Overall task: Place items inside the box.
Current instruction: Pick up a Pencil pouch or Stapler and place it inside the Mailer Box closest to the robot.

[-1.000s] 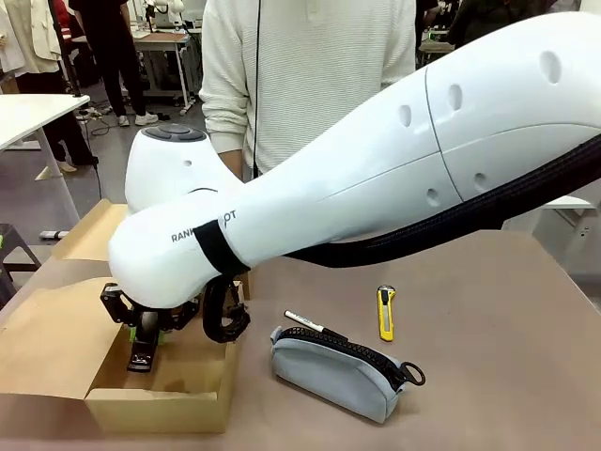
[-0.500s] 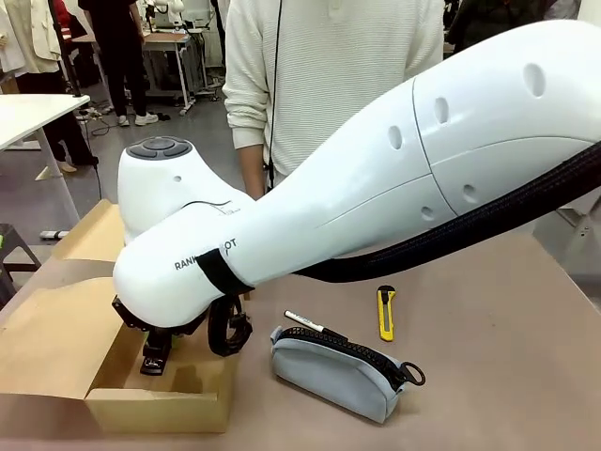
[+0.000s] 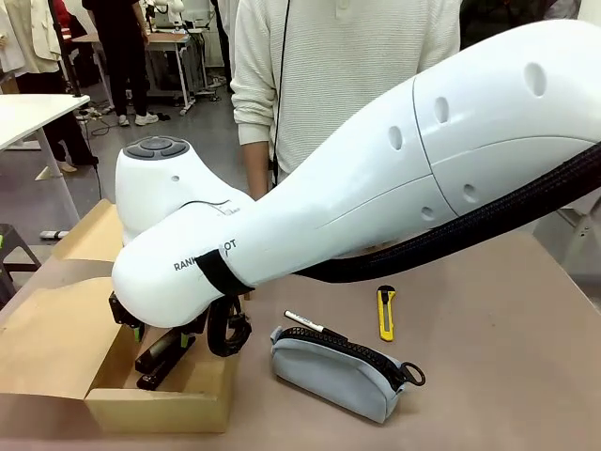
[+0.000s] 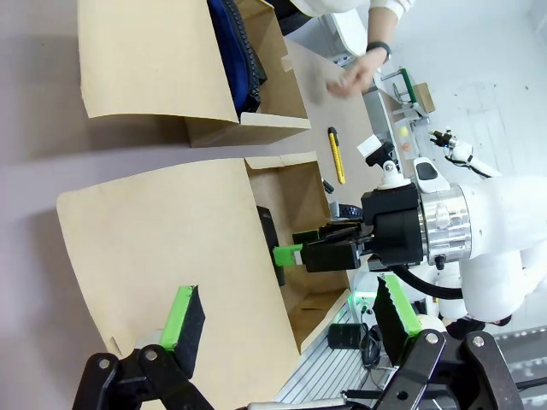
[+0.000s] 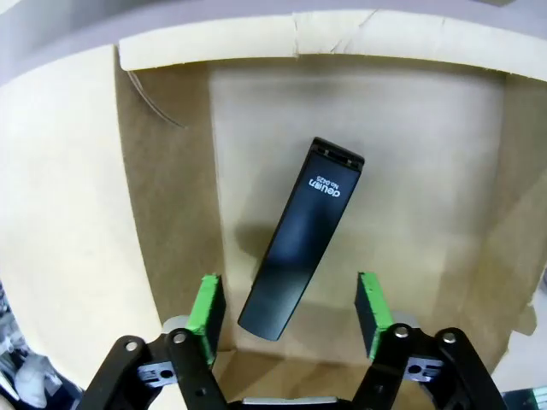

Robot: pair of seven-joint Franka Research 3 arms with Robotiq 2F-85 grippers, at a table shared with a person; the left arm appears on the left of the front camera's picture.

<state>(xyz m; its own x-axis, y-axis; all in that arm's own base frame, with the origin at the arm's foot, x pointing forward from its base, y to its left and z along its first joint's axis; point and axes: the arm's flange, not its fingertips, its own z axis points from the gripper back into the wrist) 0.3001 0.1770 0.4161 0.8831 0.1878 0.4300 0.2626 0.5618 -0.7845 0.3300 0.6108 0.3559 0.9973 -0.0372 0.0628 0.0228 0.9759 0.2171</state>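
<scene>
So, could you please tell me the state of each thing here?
Wide brown cardboard box: flap open.
Black stapler: lying inside the box, not gripped.
Right pincer: open above the stapler.
Left pincer: open, holding nothing.
Grey zippered fabric pouch: zip looks closed, on the table.

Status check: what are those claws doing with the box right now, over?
Right gripper open above box, stapler lying inside, clear of pads. Left gripper open, off to the side. Pouch, marker, knife on table. Nothing blocking.
</scene>
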